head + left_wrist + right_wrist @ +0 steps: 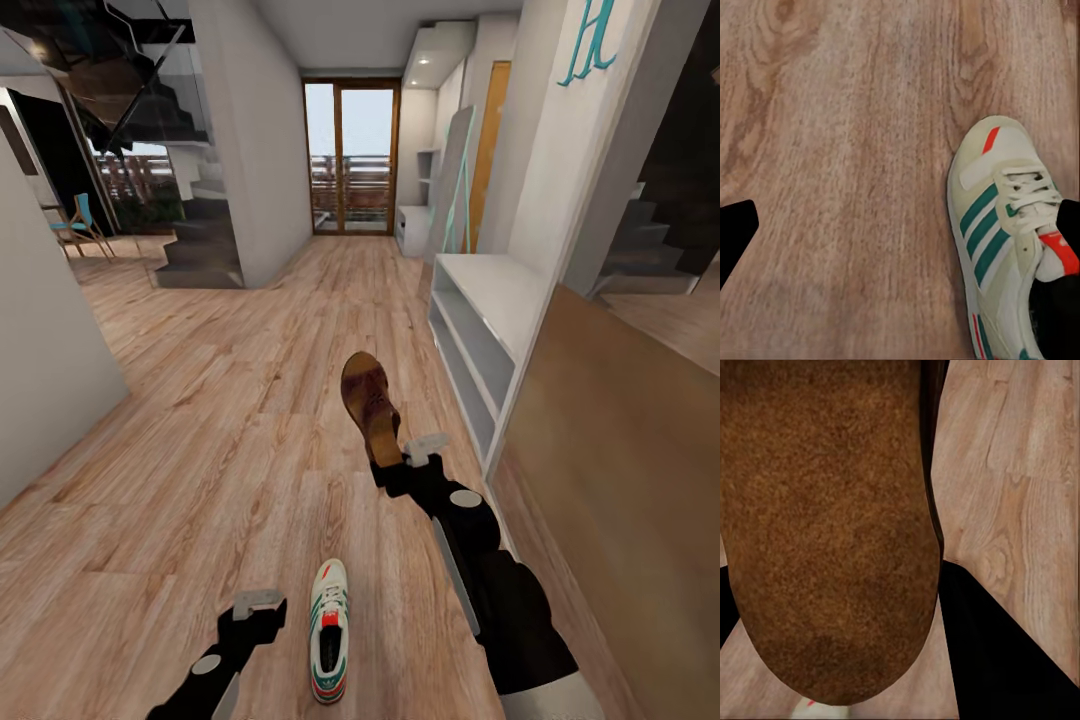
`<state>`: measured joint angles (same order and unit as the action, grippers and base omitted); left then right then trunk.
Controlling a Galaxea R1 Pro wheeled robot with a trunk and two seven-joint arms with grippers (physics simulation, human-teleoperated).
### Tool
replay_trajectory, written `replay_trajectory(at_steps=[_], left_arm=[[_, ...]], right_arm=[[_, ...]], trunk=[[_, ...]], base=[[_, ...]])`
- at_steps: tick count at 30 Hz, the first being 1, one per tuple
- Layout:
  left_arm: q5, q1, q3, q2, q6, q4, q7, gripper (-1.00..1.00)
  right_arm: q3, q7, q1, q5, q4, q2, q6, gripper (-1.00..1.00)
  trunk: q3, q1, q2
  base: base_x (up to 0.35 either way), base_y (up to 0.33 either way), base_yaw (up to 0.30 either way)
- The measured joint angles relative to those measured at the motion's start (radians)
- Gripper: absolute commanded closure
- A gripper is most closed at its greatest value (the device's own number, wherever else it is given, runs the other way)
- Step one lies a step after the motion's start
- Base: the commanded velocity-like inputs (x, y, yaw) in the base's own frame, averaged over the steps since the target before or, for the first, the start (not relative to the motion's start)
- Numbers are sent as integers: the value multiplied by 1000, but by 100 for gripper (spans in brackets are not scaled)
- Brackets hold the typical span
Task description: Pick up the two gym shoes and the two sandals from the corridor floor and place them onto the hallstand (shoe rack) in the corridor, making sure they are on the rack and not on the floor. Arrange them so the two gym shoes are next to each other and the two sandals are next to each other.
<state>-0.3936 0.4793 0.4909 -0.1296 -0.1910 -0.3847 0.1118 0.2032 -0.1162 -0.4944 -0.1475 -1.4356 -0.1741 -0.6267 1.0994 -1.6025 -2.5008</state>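
My right gripper [404, 459] is shut on one dark brown sandal [368, 405] by its heel end and holds it tilted above the corridor floor [230, 440]. The sandal's rough brown sole [825, 525] is very close in the right wrist view. One white gym shoe [328, 630] with green stripes lies on the floor, just right of my open left gripper [256, 608]. In the left wrist view the gym shoe [1001, 232] is partly hidden by one of the fingers [1063, 247]. The hallstand [411, 228] stands far down the corridor on the right, with its floating shelves above it.
A longer plain white two-shelf bench [478, 318] lines the right wall close ahead of the held sandal. A brown panel [620, 470] stands at my right. A white wall corner [45, 350] juts in at left. Glass doors [350, 155] close the corridor's far end.
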Motion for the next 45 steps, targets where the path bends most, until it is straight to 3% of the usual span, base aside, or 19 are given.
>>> replay_trajectory(at_steps=[2,4,7,11,18,21,25,27,30,35,45], left_arm=[[25,0,2,-14,-2,1,2,-100],[84,-1,2,-34,-9,12,-1,-100],[129,0,1,-38,-14,22,-4,-100],[202,-7,-6,-26,-15,18,-2,-100],[207,-10,-14,9,6,-45,-4,-100],[208,-10,-14,12,27,-55,-5,-100],[210,-8,-11,-7,52,-52,-18,-100],[210,-9,-10,-31,49,-42,-47,-100],[213,-8,-9,-44,46,-20,-80,-100],[215,-8,-8,-44,41,13,-95,-100],[211,-8,-10,-44,-42,140,-98,-100]], right_arm=[[0,0,-5,0,-7,0,-19,100],[0,-1,-8,0,-10,0,-33,100],[2,-1,-9,1,-9,0,-36,100],[9,-2,-10,3,10,0,-39,100],[11,-2,-10,3,19,0,-40,100],[11,-2,-10,3,19,0,-40,100],[10,-2,-10,3,14,0,-40,100],[8,-2,-10,2,13,0,-40,100],[7,-1,-10,2,12,0,-40,100],[6,-1,-10,2,12,0,-40,100],[5,-1,-10,2,12,0,-40,100]], trunk=[[0,0,0],[0,0,0],[0,0,0],[0,0,0],[0,0,0],[0,0,0],[0,0,0],[0,0,0],[0,0,0],[0,0,0],[4,0,0]], base=[[0,0,0],[0,0,0],[0,0,0],[0,0,0],[0,0,0],[0,0,0],[0,0,0],[0,0,0],[0,0,0],[0,0,0],[0,0,0]])
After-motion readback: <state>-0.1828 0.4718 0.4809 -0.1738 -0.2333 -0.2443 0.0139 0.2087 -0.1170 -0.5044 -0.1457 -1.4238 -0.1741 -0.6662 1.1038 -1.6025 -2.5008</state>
